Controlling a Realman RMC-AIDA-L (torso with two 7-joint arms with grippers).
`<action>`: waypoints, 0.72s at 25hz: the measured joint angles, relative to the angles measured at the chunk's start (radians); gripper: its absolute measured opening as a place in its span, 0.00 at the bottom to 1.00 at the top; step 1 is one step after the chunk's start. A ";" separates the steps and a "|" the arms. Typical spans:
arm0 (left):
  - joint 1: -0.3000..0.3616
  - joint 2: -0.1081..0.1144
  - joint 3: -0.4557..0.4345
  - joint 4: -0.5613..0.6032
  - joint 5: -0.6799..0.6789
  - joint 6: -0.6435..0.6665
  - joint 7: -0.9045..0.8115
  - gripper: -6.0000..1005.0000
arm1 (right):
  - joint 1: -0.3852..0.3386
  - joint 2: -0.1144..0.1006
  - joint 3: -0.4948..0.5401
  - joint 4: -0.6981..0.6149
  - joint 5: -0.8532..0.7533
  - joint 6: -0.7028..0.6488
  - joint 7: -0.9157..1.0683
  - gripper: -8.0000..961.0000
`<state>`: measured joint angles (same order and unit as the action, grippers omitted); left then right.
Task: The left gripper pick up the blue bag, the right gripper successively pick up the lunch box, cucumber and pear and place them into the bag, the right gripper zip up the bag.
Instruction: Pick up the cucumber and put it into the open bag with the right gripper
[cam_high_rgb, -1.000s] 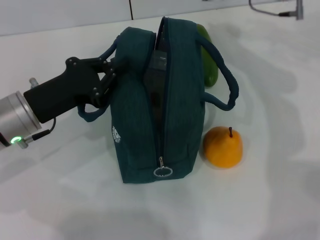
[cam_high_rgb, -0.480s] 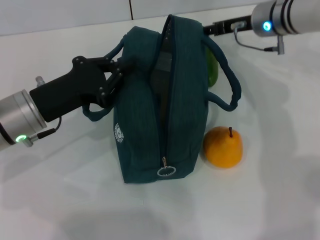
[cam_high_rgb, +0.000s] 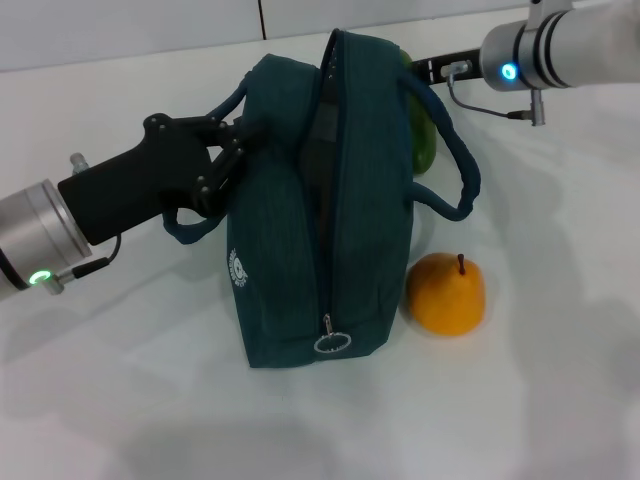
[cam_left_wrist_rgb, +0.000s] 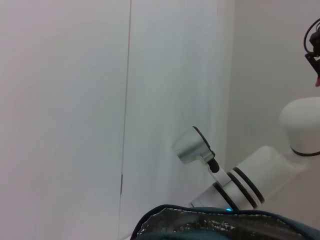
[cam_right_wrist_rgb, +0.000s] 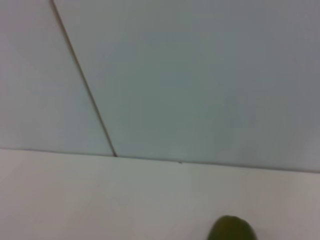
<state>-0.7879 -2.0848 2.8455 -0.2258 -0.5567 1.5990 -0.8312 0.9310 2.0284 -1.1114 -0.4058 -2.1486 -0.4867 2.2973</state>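
- White table (cam_high_rgb: 560, 400), pale wall behind; bag (cam_high_rgb: 330, 200) upright, zip open.
- L gripper (cam_high_rgb: 228, 150) clamped on bag's left side wall.
- Cucumber (cam_high_rgb: 420, 140) behind bag's right side, mostly hidden, axis unclear.
- R gripper (cam_high_rgb: 425, 68) just above it, nearer arm; fingers can't tell.
- Pear (cam_high_rgb: 446, 293) beside bag.

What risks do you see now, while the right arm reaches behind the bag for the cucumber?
The cucumber lies mostly hidden behind the blue bag, so the right gripper may grasp badly or snag the handle. The left gripper holds only the bag's left side wall; a push might tip the bag toward the pear.
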 joint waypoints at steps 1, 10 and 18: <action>0.000 0.000 0.000 -0.001 0.000 0.000 0.000 0.05 | -0.001 0.000 -0.020 0.000 0.022 0.009 0.000 0.91; -0.001 0.001 0.000 -0.003 0.000 -0.001 0.006 0.05 | 0.006 -0.001 -0.044 0.031 0.046 0.021 0.000 0.91; 0.000 0.002 0.000 -0.001 -0.002 -0.001 0.006 0.05 | 0.005 -0.001 -0.060 0.061 0.050 0.051 0.000 0.91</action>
<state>-0.7876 -2.0831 2.8455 -0.2271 -0.5590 1.5984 -0.8252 0.9360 2.0276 -1.1717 -0.3449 -2.0984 -0.4352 2.2977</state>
